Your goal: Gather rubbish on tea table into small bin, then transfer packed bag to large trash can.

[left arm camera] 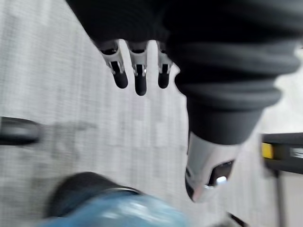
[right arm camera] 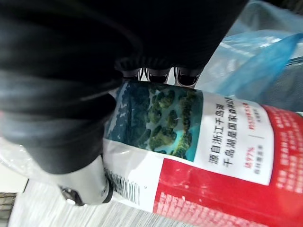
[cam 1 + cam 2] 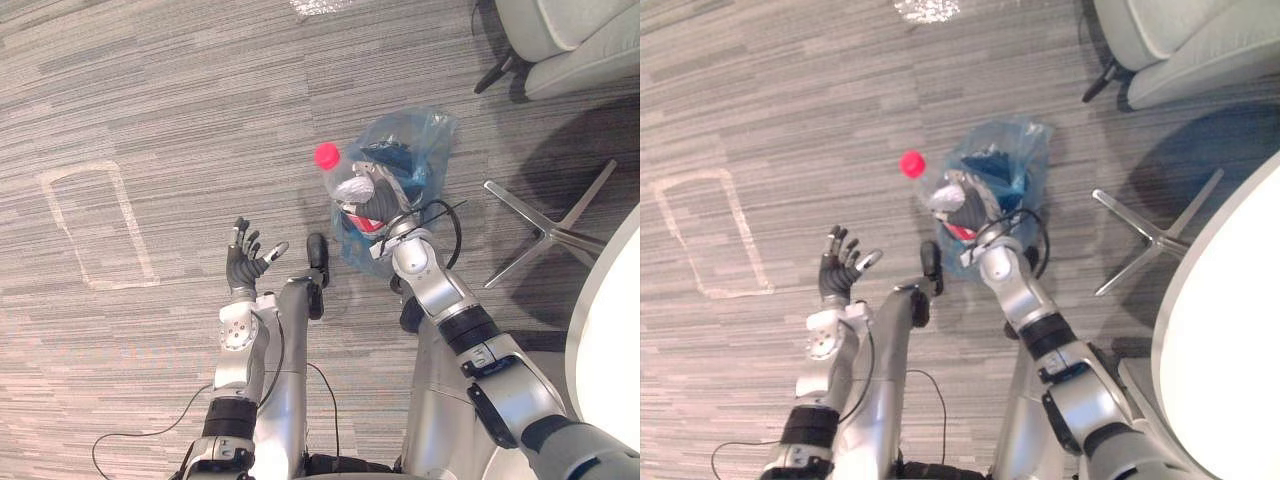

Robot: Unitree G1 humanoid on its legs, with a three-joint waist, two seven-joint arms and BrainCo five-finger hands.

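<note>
Right hand (image 3: 380, 207): we see it clamped on the bottle (image 2: 199, 156), with the fingers (image 2: 158, 75) curled over the label and the thumb on the other side.
Bottle: clear plastic with a red and white label. It is held tilted above the floor (image 3: 150, 100), with the red cap (image 3: 327, 155) pointing toward the robot's left.
Bag (image 3: 415, 145): blue and translucent, bunched just behind the bottle and touching it. We cannot tell whether the right hand also grips it.
Left hand (image 3: 243, 262): empty, fingers spread apart, raised over the floor and well apart from the bottle.
Floor: grey striped carpet.
Surface (image 3: 1230, 330): white and round, at the robot's right.
Chair base (image 3: 545, 232): silver legs on the floor between the bag and the surface.
</note>
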